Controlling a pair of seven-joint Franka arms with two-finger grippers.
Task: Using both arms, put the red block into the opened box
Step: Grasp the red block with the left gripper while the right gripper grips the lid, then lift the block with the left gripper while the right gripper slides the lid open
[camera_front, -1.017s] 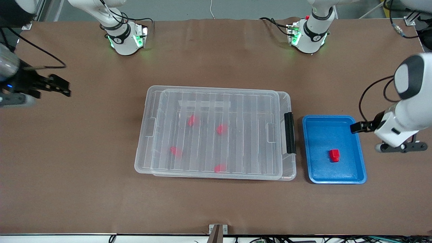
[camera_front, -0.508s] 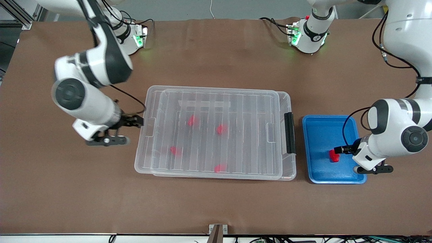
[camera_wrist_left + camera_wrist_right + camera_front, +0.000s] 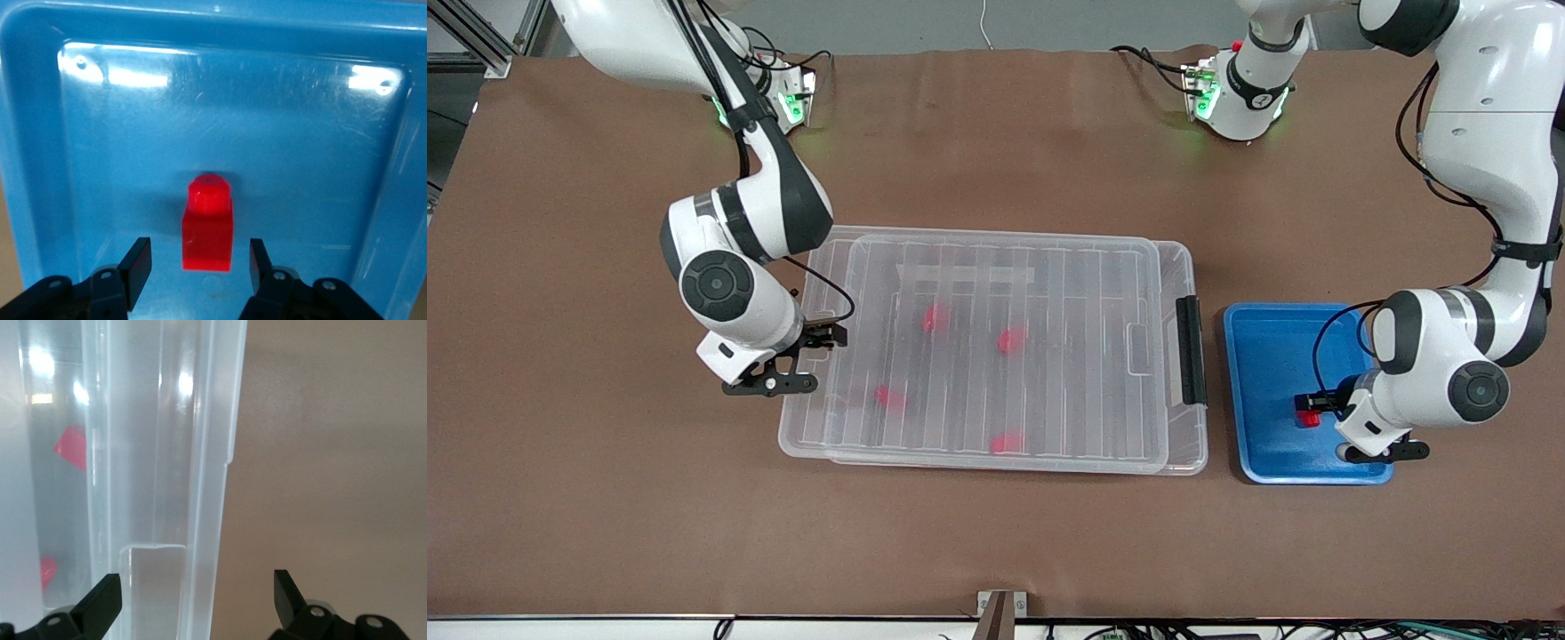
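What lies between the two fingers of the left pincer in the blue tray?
The red block stands between the fingers of the left pincer, on the blue tray, with gaps on both sides. The left wrist view shows it.

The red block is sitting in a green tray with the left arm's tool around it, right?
Not quite. The tray is blue, not green, as the left wrist view shows. The rest holds: the red block sits in it, with the left tool around it, a finger on each side.
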